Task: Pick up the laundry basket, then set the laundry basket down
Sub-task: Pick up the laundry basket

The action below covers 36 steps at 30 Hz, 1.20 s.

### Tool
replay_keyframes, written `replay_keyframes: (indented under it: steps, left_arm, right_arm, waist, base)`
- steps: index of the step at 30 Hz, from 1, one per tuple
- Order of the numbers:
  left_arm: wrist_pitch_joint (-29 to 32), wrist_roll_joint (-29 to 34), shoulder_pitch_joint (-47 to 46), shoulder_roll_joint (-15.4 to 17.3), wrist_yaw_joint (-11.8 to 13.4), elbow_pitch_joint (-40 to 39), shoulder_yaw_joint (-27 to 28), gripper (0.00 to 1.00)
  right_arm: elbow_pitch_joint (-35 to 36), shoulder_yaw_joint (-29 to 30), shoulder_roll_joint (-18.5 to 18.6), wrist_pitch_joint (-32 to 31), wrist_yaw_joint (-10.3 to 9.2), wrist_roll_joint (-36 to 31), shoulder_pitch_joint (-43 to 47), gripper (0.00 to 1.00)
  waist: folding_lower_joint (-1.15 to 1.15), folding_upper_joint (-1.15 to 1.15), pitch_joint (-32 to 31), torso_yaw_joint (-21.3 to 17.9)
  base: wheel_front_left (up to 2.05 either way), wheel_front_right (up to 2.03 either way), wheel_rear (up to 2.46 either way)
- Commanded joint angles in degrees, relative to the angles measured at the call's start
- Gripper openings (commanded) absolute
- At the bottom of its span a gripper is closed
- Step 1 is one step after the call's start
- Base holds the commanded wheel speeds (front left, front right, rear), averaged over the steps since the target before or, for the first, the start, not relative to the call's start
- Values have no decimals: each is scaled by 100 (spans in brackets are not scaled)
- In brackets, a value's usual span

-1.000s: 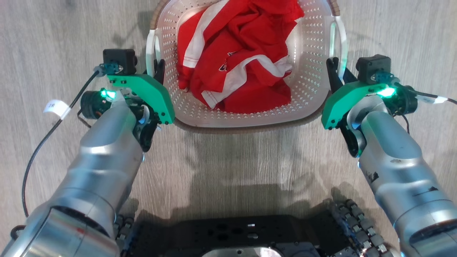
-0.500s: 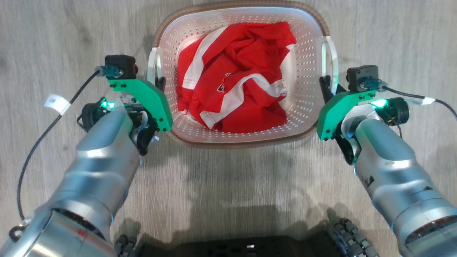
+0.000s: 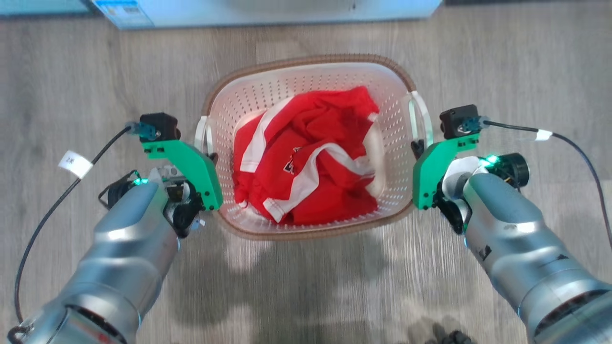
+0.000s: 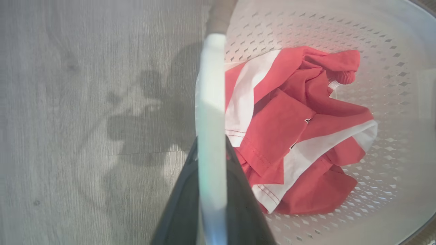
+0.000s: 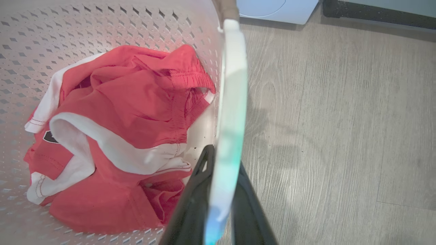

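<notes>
Grey wood-look floor runs across the scene. One white appliance sits at the far edge, type unclear.

One laundry basket is centre, between the two arms and a little far of them. White perforated walls, brown woven-look rim. I cannot tell whether the base is on the floor or just off it; the shadow spreads on the near side.

Inside is one crumpled red-and-white garment, as far as I can tell. It is bunched toward the near left of the bowl.

Two white side handles. The left handle and right handle are thin flat bands standing up off the rim.

Two claws.
- Left claw: nearly closed, one dark finger on each side of the left handle band, clamped on it.
- Right claw: same, pinched tight on the right handle near that band's near end.

Handling, judged:
- The basket looks light and the cloth adds little weight.
- The plastic walls are stiff enough but thin, and the handles may flex.
- The bands are smooth, so they could slip through the fingers if one side rises first.
- The handles are the right place to hold it, both together and kept level.
- The rim band is too wide for a pinch.
- The load is soft and off-centre, so expect a slight tilt toward the left.
</notes>
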<state>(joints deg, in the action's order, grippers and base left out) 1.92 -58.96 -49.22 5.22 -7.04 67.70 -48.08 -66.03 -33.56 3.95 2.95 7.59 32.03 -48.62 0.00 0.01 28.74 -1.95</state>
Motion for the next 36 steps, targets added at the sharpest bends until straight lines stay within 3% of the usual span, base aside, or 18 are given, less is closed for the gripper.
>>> replay_keyframes:
  steps: [1,26,36]
  left_arm:
    - [17,-68,-56,278,-45,-120,38,0]
    - [788,-889,857,548,-45,-157,-477,0]
    - [1129,-1187,1038,600,-45,-174,-561,0]
  right_arm:
    - [1,-125,-9,-98,-10,90,231,0]
    - [-243,-980,-42,-1841,-10,1257,934,0]
    - [-277,-1202,1,-2214,-10,1488,975,0]
  waist:
    - [0,-1,-385,-26]
    - [0,-1,-2581,-147]
    - [0,-1,-2931,-136]
  base:
    - [0,0,0]
    - [0,0,0]
    - [0,0,0]
